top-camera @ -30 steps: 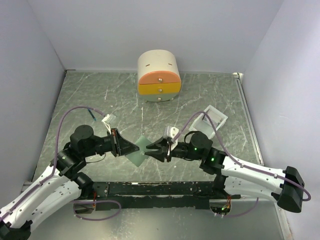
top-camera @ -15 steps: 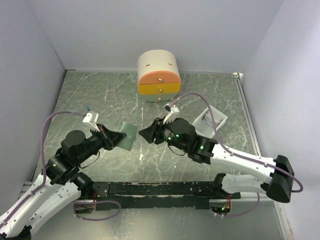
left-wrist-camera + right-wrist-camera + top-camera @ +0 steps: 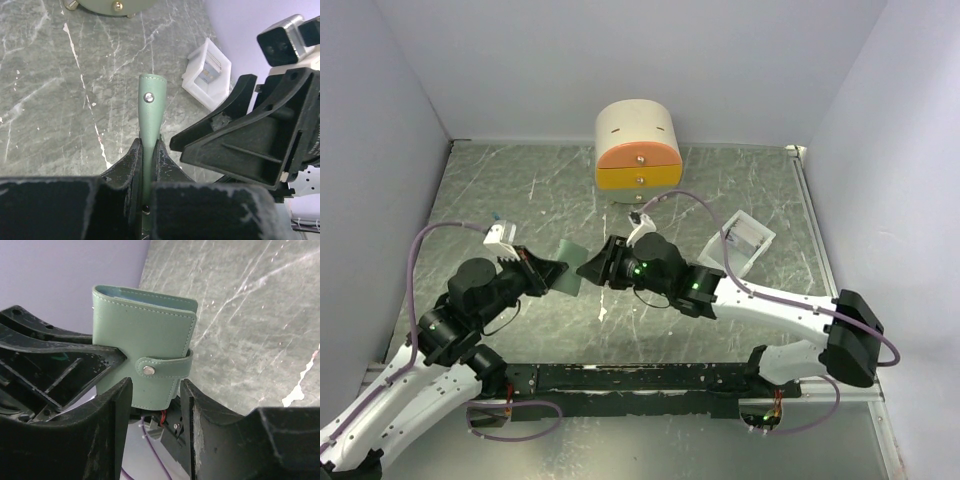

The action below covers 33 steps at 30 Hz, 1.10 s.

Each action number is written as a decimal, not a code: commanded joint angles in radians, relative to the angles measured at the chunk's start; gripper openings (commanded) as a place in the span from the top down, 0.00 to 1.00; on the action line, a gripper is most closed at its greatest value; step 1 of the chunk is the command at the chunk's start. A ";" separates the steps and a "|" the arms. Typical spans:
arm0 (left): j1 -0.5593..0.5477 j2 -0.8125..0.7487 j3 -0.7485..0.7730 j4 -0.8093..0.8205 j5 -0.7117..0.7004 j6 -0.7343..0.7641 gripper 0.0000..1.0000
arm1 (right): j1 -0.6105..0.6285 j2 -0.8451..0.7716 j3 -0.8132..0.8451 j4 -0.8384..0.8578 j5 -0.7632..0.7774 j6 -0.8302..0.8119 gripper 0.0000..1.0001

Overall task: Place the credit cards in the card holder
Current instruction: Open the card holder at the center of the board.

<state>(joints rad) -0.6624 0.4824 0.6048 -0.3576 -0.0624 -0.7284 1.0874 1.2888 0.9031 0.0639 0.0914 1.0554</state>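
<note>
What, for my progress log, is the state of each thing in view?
card holder: folded shut, strap snapped, held in the air.
left gripper: shut on the card holder's edge.
right gripper: open, both fingertips just short of the card holder.
credit cards: standing in the white tray, none in the holder yet.
white tray: holding the cards.
drawer box: drawers shut.
</note>
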 commanded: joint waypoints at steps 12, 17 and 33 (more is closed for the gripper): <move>0.006 -0.027 -0.041 0.054 0.076 -0.020 0.93 | 0.021 0.125 0.040 0.092 -0.067 0.028 0.60; 0.006 -0.020 -0.052 0.032 0.064 -0.017 0.93 | 0.023 0.110 0.050 0.058 -0.031 0.031 0.59; 0.006 -0.012 -0.036 0.039 0.089 -0.032 0.93 | 0.025 0.160 0.085 -0.046 0.024 0.056 0.61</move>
<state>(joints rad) -0.6552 0.4847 0.5571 -0.3687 -0.0372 -0.7376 1.1080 1.4357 0.9668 0.0547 0.0563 1.0992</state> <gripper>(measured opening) 0.120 0.409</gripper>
